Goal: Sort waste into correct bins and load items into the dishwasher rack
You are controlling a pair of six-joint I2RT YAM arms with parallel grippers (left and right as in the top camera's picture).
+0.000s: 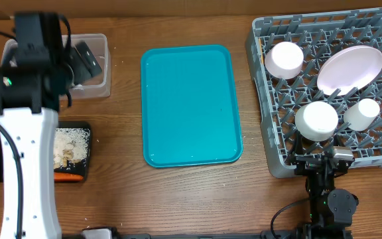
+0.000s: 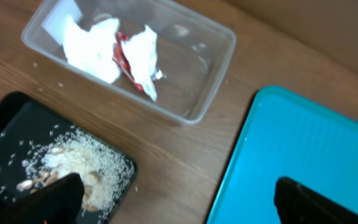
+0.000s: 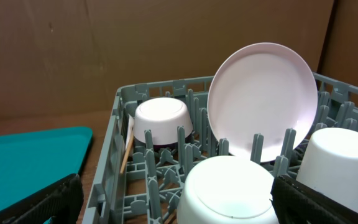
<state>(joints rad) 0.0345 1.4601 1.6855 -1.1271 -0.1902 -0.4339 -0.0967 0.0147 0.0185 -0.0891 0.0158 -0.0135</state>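
The clear tub (image 2: 207,93) holds crumpled white napkins (image 2: 92,40) and a red foil wrapper (image 2: 126,62). The black tray (image 1: 78,129) holds rice and nut crumbs (image 1: 68,143) and an orange carrot (image 1: 68,176). The grey dishwasher rack (image 1: 270,149) holds two white bowls (image 1: 284,58) (image 1: 316,119), a pinkish plate (image 1: 350,70) standing on edge and a white cup (image 1: 361,113). My left gripper (image 2: 179,208) is open and empty, high above the clear tub. My right gripper (image 3: 185,205) is open at the rack's front edge, either side of the near bowl (image 3: 229,186). No fork shows.
A flat teal tray (image 1: 191,103) lies mid-table, bare. A thin tan stick (image 3: 127,152) leans inside the rack's left wall. A few rice grains lie on the wood near the tub. Brown cardboard walls stand behind the table.
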